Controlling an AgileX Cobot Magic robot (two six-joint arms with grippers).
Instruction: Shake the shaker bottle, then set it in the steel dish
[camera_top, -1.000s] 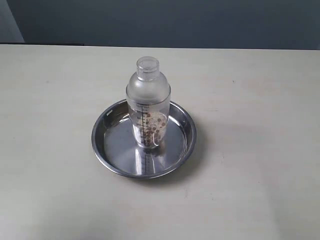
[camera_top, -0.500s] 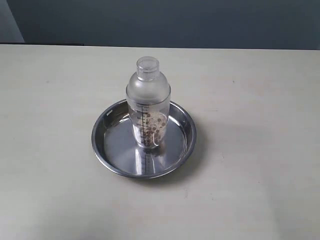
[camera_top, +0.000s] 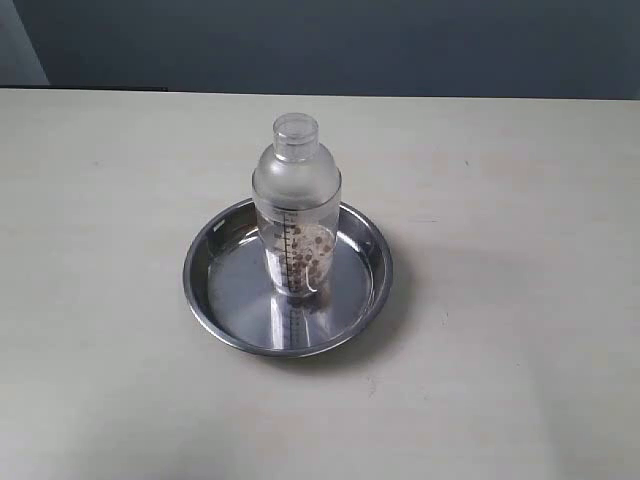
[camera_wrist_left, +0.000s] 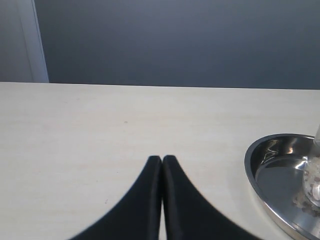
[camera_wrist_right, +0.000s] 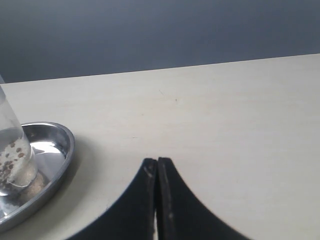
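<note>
- On the table (camera_top: 520, 330), the shaker bottle (camera_top: 296, 215) stands upright in the steel dish (camera_top: 235, 295).
- My left gripper (camera_wrist_left: 162, 159) and right gripper (camera_wrist_right: 157, 161) are pinched together, empty.
- I judge it placed; I'd hold clear of it.

In the left wrist view the steel dish (camera_wrist_left: 270, 141) runs off the picture's edge, and only a sliver of the shaker bottle (camera_wrist_left: 315, 172) shows. The right wrist view also cuts off the shaker bottle's dome and cap and part of the steel dish. The frame cuts the left gripper (camera_wrist_left: 162, 159) and right gripper (camera_wrist_right: 153, 161) behind their tips. The measuring scale (camera_top: 289, 250) has figures too small to read
</note>
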